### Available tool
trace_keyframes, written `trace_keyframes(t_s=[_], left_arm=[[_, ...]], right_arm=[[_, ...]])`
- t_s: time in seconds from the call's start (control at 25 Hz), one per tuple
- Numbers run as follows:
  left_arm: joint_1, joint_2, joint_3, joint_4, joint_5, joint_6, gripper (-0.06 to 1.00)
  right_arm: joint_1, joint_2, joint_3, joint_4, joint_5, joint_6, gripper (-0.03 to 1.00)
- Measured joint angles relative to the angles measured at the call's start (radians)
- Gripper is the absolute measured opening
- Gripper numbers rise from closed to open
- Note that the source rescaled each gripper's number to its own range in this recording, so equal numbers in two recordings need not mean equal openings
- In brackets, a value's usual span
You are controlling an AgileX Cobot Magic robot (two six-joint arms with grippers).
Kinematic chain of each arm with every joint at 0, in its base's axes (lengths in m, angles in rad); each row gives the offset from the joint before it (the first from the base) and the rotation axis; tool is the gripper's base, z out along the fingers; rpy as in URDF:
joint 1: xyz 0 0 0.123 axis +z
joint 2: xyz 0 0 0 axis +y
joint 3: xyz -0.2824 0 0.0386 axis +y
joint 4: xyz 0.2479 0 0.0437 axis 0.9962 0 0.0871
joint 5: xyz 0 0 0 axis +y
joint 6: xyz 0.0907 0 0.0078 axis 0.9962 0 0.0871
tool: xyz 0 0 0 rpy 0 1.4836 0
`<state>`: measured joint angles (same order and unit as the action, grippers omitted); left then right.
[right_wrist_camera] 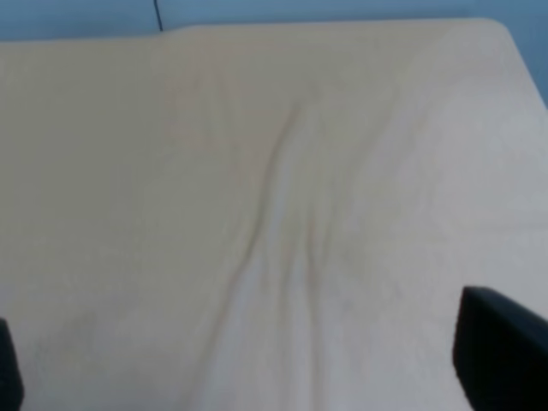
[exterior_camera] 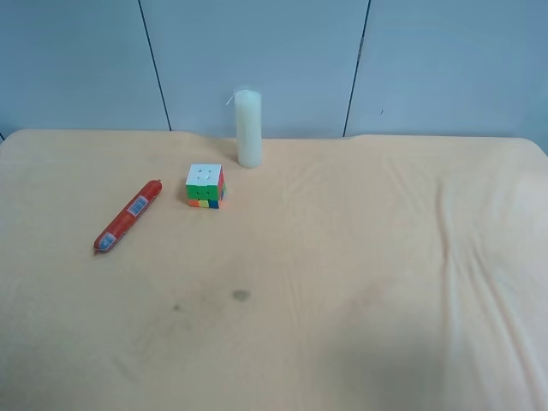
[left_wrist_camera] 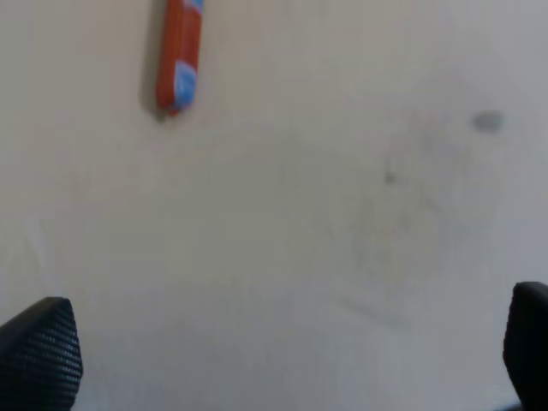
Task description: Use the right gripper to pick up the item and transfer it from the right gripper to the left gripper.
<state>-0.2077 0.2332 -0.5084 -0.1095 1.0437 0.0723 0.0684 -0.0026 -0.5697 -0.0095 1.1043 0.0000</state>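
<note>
The item [exterior_camera: 128,217], a slim glossy red stick with a blue-and-white label, lies slantwise on the cloth-covered bench [exterior_camera: 360,282], left of the cube [exterior_camera: 205,186]. My left gripper [left_wrist_camera: 282,360] hangs spread and empty, well short of it. My right gripper [right_wrist_camera: 257,368] gapes over wrinkled cloth.

stick [exterior_camera: 128,217]: red, blue-white label | cube [exterior_camera: 205,186]: white top, green, red, multicoloured | candle [exterior_camera: 248,128]: white | cloth [exterior_camera: 360,282]: pale tan, dark spots

I'm seeing the red sausage stick [exterior_camera: 128,217] lying flat and diagonal on the cloth, blue-white label facing up, well apart from both grippers.
</note>
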Motion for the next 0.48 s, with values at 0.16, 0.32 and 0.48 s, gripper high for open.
trace_keyframes(t_s=[0.16, 0.32, 0.48], left_arm=[[0.053, -0.096, 0.000, 0.000, 0.001, 0.000, 1.00], [0.136, -0.192, 0.001, 0.000, 0.002, 0.000, 1.00], [0.217, -0.237, 0.005, -0.007, 0.004, 0.010, 1.00]], right_arm=[[0.000, 0.000, 0.000, 0.000, 0.000, 0.000, 0.98], [0.000, 0.000, 0.000, 0.000, 0.000, 0.000, 0.98], [0.000, 0.000, 0.000, 0.000, 0.000, 0.000, 0.98]])
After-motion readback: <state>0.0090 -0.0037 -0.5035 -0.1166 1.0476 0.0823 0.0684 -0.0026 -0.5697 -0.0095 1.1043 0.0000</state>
